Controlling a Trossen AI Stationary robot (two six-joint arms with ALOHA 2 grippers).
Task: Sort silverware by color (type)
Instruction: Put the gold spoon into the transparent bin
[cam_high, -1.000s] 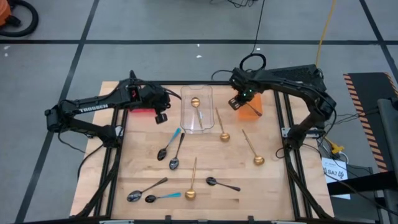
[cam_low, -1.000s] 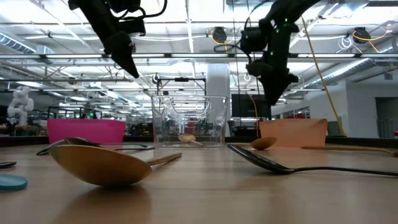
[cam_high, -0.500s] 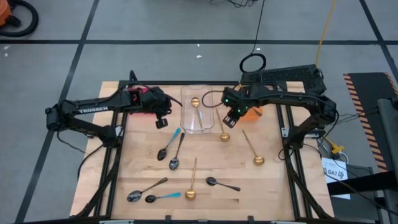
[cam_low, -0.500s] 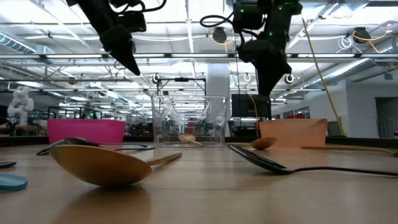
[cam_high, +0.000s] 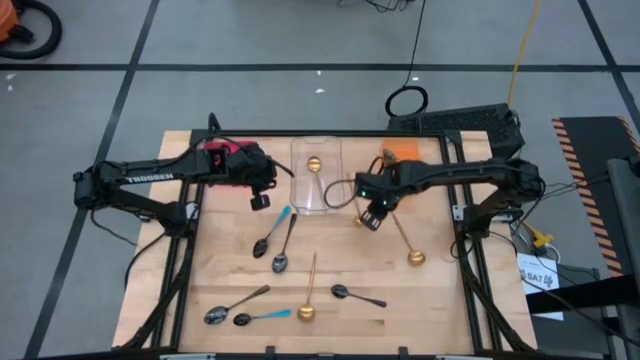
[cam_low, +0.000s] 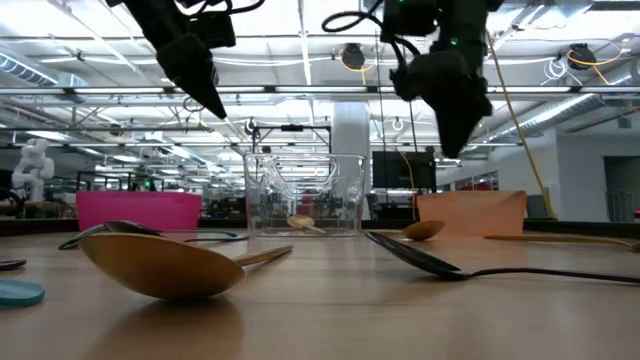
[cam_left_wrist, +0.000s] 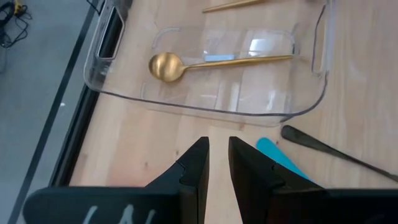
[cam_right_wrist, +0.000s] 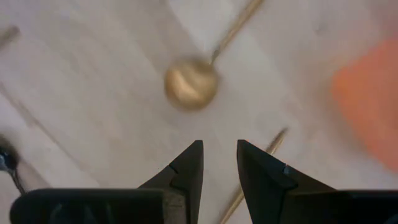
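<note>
In the high view, several spoons lie flat on the wooden table. One gold spoon (cam_high: 314, 163) rests in the clear tray (cam_high: 300, 190). Another gold spoon (cam_high: 356, 217) lies just right of the tray, and its bowl (cam_right_wrist: 190, 83) shows ahead of my right gripper (cam_right_wrist: 219, 155). That gripper (cam_high: 371, 219) hovers over it, narrowly open and holding nothing. My left gripper (cam_high: 260, 201) hangs to the left of the tray, narrowly open and holding nothing (cam_left_wrist: 219, 149). A blue-handled spoon (cam_high: 270, 232) and a dark spoon (cam_high: 285, 245) lie just near of it.
A pink bin (cam_high: 225, 160) stands at the far left and an orange bin (cam_high: 400, 154) at the far right. More spoons lie toward the near edge: gold ones (cam_high: 405, 240) (cam_high: 310, 290), dark ones (cam_high: 228, 308) (cam_high: 357, 296) and a blue-handled one (cam_high: 262, 317).
My right gripper has swung from above the orange bin toward the near edge and the left. It now stands over the gold spoon beside the tray. My left gripper has drifted a little toward the near edge. No spoon has moved.
</note>
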